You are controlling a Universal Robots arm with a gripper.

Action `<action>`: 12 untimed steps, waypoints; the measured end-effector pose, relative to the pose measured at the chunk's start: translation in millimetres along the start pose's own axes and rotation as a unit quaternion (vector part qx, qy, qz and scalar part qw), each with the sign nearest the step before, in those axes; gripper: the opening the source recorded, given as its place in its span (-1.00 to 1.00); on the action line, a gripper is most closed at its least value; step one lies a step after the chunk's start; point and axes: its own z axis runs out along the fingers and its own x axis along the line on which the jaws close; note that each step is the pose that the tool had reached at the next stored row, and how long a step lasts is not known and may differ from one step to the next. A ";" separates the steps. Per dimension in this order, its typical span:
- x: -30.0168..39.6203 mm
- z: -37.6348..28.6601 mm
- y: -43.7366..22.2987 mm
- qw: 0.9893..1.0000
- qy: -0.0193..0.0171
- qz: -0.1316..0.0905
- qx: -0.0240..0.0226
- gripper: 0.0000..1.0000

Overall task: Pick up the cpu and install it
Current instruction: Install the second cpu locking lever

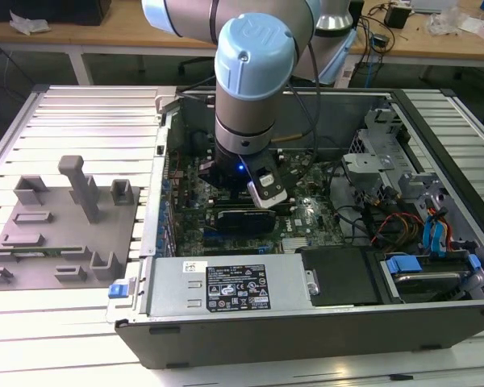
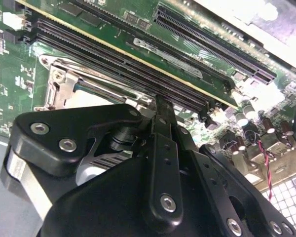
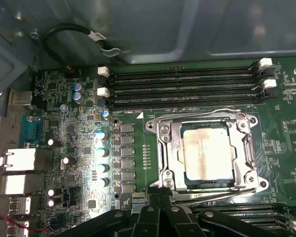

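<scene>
Cpu, pale silver square, lying flat inside socket, gripper low just beside socket, fingers shut on nothing

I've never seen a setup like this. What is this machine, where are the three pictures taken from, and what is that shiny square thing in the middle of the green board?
The big grey and pale blue thing is a robot arm, reaching down into an opened computer case that lies on a table. The exterior view is taken from a camera standing off to the side. The two wrist views come from cameras riding on the arm itself, looking down past its black hand at the green circuit board.

The shiny square is the cpu, the computer's main chip. In the first wrist view it lies flat inside its metal socket frame, beside the long black memory slots.

At the exterior view's left sits a grey tray with holders for parts. The hand is shut.
</scene>
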 end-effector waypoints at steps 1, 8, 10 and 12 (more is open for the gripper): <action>-0.1 -0.1 -0.1 1.000 0.000 0.000 -0.001 -0.79; -1.2 -2.0 -4.1 1.000 0.001 0.000 -0.008 -0.79; -1.4 -2.4 -5.7 1.000 0.001 0.000 -0.012 -0.79; -1.4 -2.7 -6.7 1.000 0.001 0.000 -0.020 -0.79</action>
